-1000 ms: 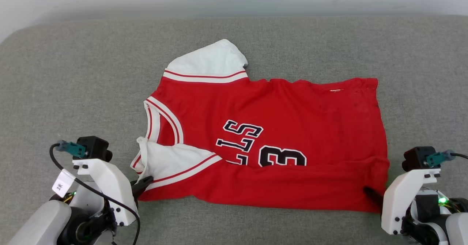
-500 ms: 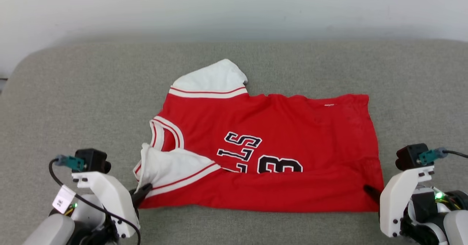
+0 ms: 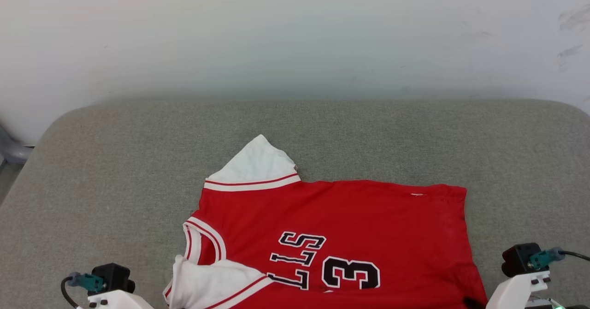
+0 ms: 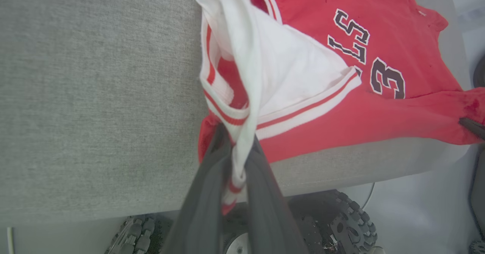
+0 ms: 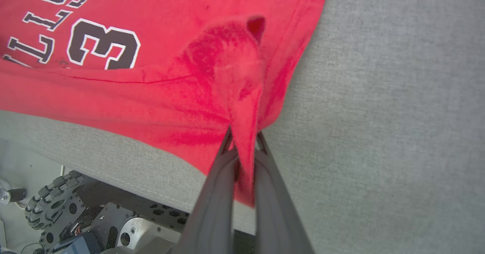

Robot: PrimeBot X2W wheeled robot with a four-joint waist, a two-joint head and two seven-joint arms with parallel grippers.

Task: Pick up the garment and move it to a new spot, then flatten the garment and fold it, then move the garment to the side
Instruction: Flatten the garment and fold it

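Grey cushion (image 3: 115, 161): left end effector (image 4: 235, 142) and right end effector (image 5: 244, 139) pinch the half-cropped garment (image 3: 359, 216).

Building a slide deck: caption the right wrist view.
Right gripper, jaws shut, pinches a corner of the red garment at the grey pad's edge.

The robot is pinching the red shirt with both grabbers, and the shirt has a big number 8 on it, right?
Not quite. The garment bears a 3, not an 8; the head view shows it. The left gripper and the right gripper are both shut on it.
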